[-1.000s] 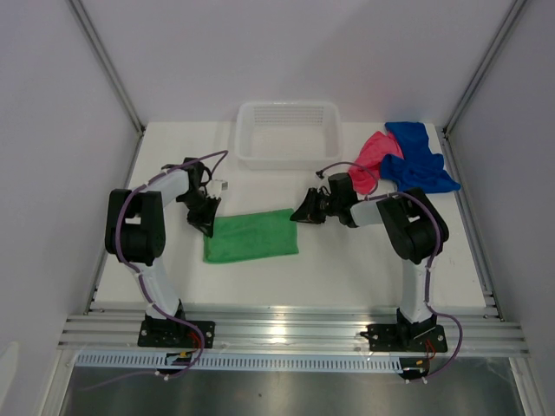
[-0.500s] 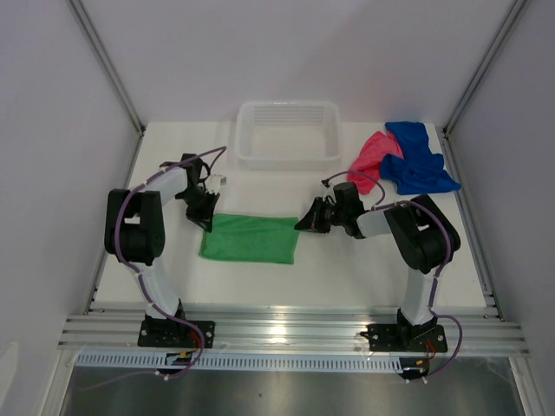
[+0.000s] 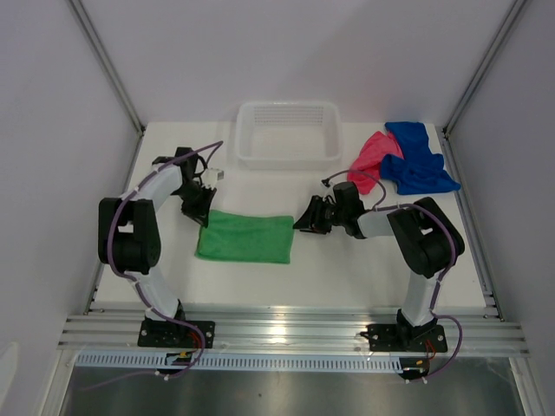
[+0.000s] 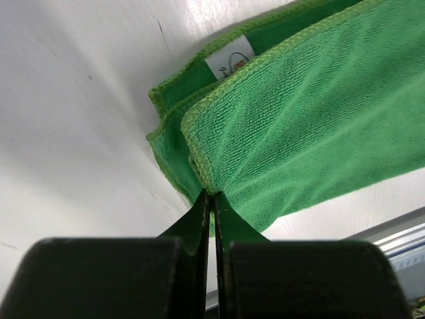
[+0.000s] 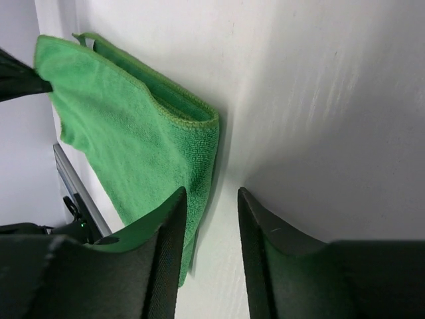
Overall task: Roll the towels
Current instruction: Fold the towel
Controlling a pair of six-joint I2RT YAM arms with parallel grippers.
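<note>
The green towel (image 3: pixel 245 238) lies folded over in the middle of the table, its layered edges and white label showing in the left wrist view (image 4: pixel 312 113). My left gripper (image 3: pixel 202 215) is shut on the top layer's left edge (image 4: pixel 212 194). My right gripper (image 3: pixel 299 224) stands open at the green towel's right edge (image 5: pixel 133 139), with the towel's edge and bare table between its fingers (image 5: pixel 211 199); the left finger (image 5: pixel 166 246) is right beside the folded edge. The pink-red towel (image 3: pixel 371 159) and the blue towel (image 3: pixel 418 159) lie crumpled together at the back right.
A white slotted basket (image 3: pixel 289 156) stands at the back centre of the table. The table's right edge runs just beyond the blue towel. The left gripper's dark tip (image 5: pixel 20 76) shows at the far corner in the right wrist view.
My right gripper has opened and let go of the green towel's right edge. The left gripper has drawn the towel slightly leftward, and it now lies flatter.
</note>
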